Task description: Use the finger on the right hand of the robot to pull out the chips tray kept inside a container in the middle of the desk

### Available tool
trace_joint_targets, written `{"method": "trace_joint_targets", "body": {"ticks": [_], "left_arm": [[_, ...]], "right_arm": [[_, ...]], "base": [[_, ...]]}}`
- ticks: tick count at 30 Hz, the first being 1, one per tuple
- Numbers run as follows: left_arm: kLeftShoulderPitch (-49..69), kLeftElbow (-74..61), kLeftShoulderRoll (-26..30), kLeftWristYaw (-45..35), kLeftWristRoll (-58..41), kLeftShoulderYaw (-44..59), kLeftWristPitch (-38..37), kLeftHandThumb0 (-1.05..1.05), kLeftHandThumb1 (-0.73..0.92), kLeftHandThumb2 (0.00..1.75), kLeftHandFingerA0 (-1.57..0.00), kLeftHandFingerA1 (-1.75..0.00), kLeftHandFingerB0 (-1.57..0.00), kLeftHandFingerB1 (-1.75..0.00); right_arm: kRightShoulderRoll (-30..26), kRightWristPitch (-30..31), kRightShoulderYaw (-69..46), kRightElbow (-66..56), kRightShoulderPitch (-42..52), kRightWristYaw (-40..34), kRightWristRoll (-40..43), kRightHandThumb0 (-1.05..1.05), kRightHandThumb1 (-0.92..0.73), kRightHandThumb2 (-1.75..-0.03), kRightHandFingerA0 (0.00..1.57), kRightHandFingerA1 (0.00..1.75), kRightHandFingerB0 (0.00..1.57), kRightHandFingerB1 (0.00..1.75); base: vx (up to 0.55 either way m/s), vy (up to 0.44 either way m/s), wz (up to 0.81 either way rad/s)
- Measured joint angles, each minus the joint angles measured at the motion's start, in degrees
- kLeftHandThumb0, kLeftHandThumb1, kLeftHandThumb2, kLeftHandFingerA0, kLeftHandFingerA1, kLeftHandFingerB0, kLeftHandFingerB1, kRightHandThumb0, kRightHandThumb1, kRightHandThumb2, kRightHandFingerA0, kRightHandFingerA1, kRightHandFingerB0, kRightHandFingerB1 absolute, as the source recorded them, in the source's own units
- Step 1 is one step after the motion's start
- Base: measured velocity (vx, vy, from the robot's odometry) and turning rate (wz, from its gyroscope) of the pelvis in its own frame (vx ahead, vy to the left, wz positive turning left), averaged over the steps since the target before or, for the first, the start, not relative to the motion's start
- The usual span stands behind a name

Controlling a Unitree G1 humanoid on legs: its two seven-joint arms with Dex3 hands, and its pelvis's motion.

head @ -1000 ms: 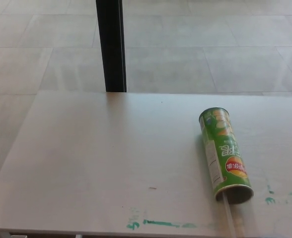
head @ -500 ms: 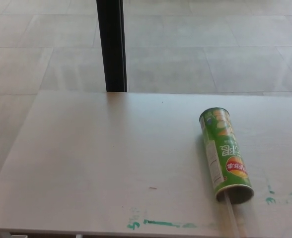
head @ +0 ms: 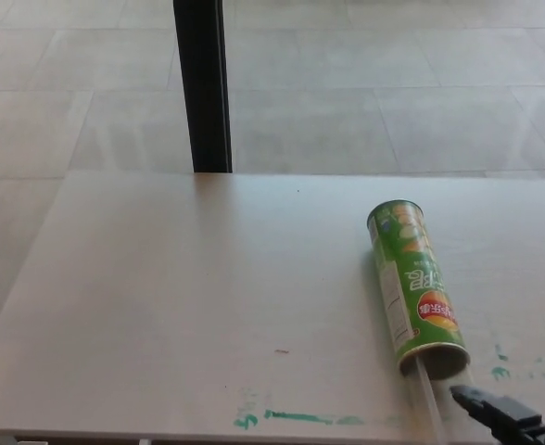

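Your right hand [head: 506, 415] shows only as a dark tip at the near right edge; you cannot tell how its fingers stand. Just beyond it, the green chips container [head: 413, 286] lies on its side on the desk [head: 189, 287], open mouth nearest, a clear tray [head: 428, 400] poking out.

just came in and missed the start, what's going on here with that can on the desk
A green chips can lies on its side on the white desk, open end toward the robot. A clear tray edge sticks out of that opening. The robot's right hand is at the bottom right corner, a dark finger pointing toward the can's mouth but not touching it. Nothing is held, and the tray is mostly inside. The left hand is not in view.
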Motion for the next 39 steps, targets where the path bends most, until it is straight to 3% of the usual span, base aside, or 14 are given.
{"method": "trace_joint_targets", "body": {"ticks": [1, 7, 8, 10, 20, 23, 26, 29, 31, 32, 33, 35, 36, 39], "left_arm": [[0.06, 0.07, 0.0, 0.01, 0.0, 0.0, 0.0, -0.49, 0.68, 0.6, -0.58, -0.73, -0.57, -0.55], [0.22, 0.37, 0.0, 0.11, 0.09, -0.29, 0.0, -0.49, 0.71, 0.61, -0.55, -0.69, -0.54, -0.52], [0.21, 0.37, -0.01, 0.11, 0.07, -0.29, 0.0, -0.49, 0.71, 0.61, -0.55, -0.68, -0.54, -0.51], [0.21, 0.37, -0.01, 0.12, 0.07, -0.28, 0.0, -0.5, 0.69, 0.61, -0.57, -0.68, -0.54, -0.49], [0.03, 0.53, -0.03, 0.16, 0.03, -0.17, 0.01, -0.48, 0.68, 0.6, -0.6, -0.72, -0.57, -0.52], [-0.12, 0.61, -0.03, 0.17, 0.03, -0.2, 0.01, -0.48, 0.68, 0.6, -0.57, -0.69, -0.57, -0.52], [-0.17, 0.66, -0.03, 0.16, 0.03, -0.21, 0.02, -0.49, 0.71, 0.61, -0.54, -0.69, -0.54, -0.52], [-0.04, 0.64, -0.03, 0.16, 0.02, -0.2, 0.02, -0.5, 0.7, 0.61, -0.55, -0.69, -0.57, -0.53], [0.1, 0.63, -0.04, 0.16, 0.03, -0.22, 0.02, -0.49, 0.69, 0.61, -0.56, -0.69, -0.58, -0.54], [0.15, 0.63, -0.03, 0.16, 0.03, -0.25, 0.02, -0.48, 0.69, 0.61, -0.56, -0.69, -0.57, -0.53], [0.16, 0.6, -0.04, 0.16, 0.03, -0.26, 0.02, -0.48, 0.69, 0.61, -0.56, -0.67, -0.56, -0.52], [0.14, 0.56, -0.04, 0.16, 0.02, -0.26, 0.02, -0.48, 0.71, 0.61, -0.55, -0.69, -0.53, -0.51], [0.14, 0.56, -0.04, 0.16, 0.02, -0.26, 0.02, -0.48, 0.71, 0.61, -0.55, -0.68, -0.52, -0.5], [0.15, 0.55, -0.06, 0.16, 0.02, -0.24, 0.02, -0.5, 0.71, 0.61, -0.56, -0.68, -0.55, -0.51]], "right_arm": [[0.68, 0.06, -0.57, -0.78, -0.18, -0.06, 0.06, -0.23, -0.48, -0.71, 0.95, 1.09, 0.0, 0.0], [3.16, 0.62, -3.06, -4.29, 0.07, -0.13, 0.13, -0.23, -0.47, -0.7, 0.95, 1.06, 0.0, 0.0], [3.34, 0.81, -3.64, -5.06, 0.53, 0.01, 0.17, -0.18, -0.53, -0.56, 0.96, 1.1, 0.0, 0.1], [3.43, 0.99, -4.73, -6.16, 1.48, 0.18, 0.28, -0.18, -0.48, -0.71, 0.95, 1.11, 0.0, 0.0], [3.15, 0.88, -20.52, -5.06, 8.14, 0.95, 6.2, -0.09, -0.46, -0.73, 0.92, 1.11, 0.0, 0.15], [3.13, 0.96, -26.69, -2.4, 9.83, 1.22, 8.79, -0.04, -0.53, -0.56, 0.9, 1.18, 0.0, 0.25], [3.06, 0.71, -31.5, 0.98, 11.64, 1.59, 11.04, -0.09, -0.46, -0.72, 0.88, 1.11, 0.06, 0.14], [3.05, 0.31, -36.28, 5.38, 13.32, 1.66, 13.28, -0.1, -0.44, -0.76, 0.88, 1.07, 0.01, 0.19], [3.16, 0.12, -39.01, 8.0, 13.96, 1.53, 14.57, -0.1, -0.45, -0.75, 0.88, 1.08, 0.04, 0.16], [3.29, 0.08, -40.31, 9.3, 14.12, 1.45, 15.37, -0.1, -0.55, -0.57, 0.86, 1.09, 0.0, 0.25], [3.53, -0.06, -41.7, 10.79, 14.24, 1.26, 16.29, -0.12, -0.45, -0.75, 0.9, 1.03, 0.02, 0.19], [4.32, -0.37, -44.17, 14.68, 14.11, 0.44, 17.93, -0.12, -0.45, -0.72, 0.94, 1.0, 0.04, 0.19], [4.93, -0.44, -44.86, 16.61, 13.86, -0.07, 18.42, -0.11, -0.58, -0.57, 0.93, 1.04, 0.0, 0.3], [6.59, -0.75, -46.02, 22.3, 12.74, -1.56, 19.54, -0.19, -0.59, -0.57, 0.96, 0.95, 0.01, 0.3]], "base": [[0.0, 0.0, 0.0], [0.0, 0.0, 0.0], [0.0, 0.0, 0.0], [0.0, 0.0, 0.0], [0.0, 0.0, 0.0], [0.0, 0.0, 0.0], [0.0, 0.0, 0.0], [0.0, 0.0, 0.0], [0.0, 0.0, 0.0], [0.0, 0.0, 0.0], [0.0, 0.0, 0.0], [0.0, 0.0, 0.0], [0.0, 0.0, 0.0], [0.0, 0.0, 0.0]]}}
